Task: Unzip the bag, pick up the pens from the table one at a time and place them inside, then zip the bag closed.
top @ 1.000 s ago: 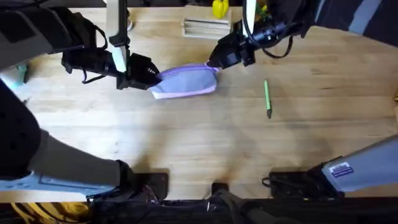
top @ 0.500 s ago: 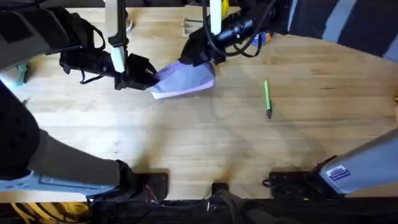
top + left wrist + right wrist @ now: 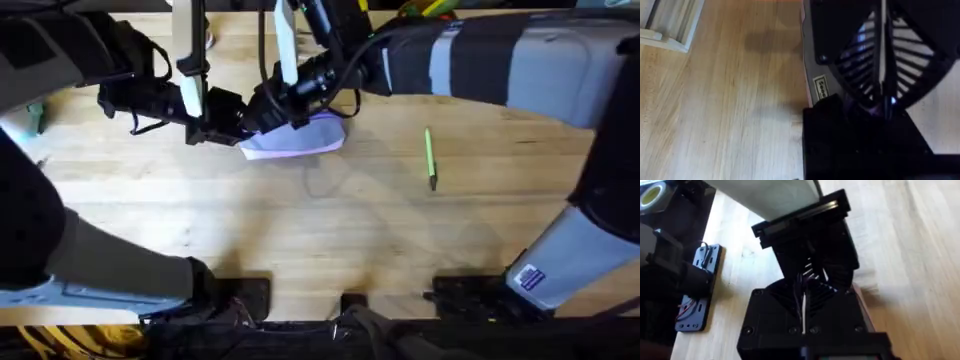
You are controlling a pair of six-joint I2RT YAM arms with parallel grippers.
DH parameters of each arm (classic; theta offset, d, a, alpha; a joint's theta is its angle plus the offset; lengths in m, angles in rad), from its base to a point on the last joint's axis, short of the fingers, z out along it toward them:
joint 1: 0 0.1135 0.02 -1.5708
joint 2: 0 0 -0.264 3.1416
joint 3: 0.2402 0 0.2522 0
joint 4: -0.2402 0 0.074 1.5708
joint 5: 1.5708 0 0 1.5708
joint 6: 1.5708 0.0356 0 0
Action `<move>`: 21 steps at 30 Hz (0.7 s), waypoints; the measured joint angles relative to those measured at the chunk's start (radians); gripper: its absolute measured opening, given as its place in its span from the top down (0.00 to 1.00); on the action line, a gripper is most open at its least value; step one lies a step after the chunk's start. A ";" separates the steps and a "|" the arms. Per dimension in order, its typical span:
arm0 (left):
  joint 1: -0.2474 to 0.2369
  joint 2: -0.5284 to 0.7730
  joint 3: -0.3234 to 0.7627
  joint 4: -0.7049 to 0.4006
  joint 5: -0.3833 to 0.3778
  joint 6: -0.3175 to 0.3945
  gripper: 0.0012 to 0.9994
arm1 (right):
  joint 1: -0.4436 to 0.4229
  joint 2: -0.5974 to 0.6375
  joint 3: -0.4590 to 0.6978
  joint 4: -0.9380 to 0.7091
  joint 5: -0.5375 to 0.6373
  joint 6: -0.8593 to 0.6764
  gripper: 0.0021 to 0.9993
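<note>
Overhead view. One bag (image 3: 297, 140), lavender, lying on the table (image 3: 330, 230). One pen (image 3: 430, 157), light green with a dark tip, lying flat well to the right of the bag and touching nothing. Left gripper (image 3: 228, 118) at the bag's left end, apparently pinching the fabric there; the fingers themselves are hidden against the dark housing, but they are closed. Right gripper (image 3: 268, 107) reaching across the upper edge of the bag, close to the left gripper; its fingers are masked by its own body, but they are closed too. Count: two arms, one bag, one pen.

Left wrist view. Bare plank of table on one side; the left gripper's own ribbed fingers, shut, very close. A pale slatted item at the corner, unidentified. No bag fabric can be made out with certainty.

Right wrist view. A black arm segment beyond the right gripper's own ribbed fingers directly ahead, over the table. Bag and zipper are hidden.

Progress, as judged. The unzipping step appears to be in hand; how far the zipper has opened cannot be seen. The pen is not yet collected. Left to do: complete the opening, load the pen, zip the bag closed.
</note>
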 joint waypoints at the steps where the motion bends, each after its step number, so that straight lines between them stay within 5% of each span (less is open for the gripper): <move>1: 0.000 -0.001 0.000 -0.003 -0.004 0.001 0.96 | 0.013 0.006 0.000 0.008 0.001 0.012 0.97; 15: 0.012 -0.001 0.000 -0.008 -0.006 0.004 0.96 | 0.001 0.012 0.000 0.070 -0.042 0.096 0.95; 18: 0.011 -0.001 0.000 0.000 -0.002 0.004 0.96 | -0.026 0.012 0.000 0.084 -0.079 0.145 0.77; 21: 0.007 -0.001 0.000 0.002 -0.002 0.004 0.96 | -0.059 0.012 0.014 0.099 -0.129 0.203 0.33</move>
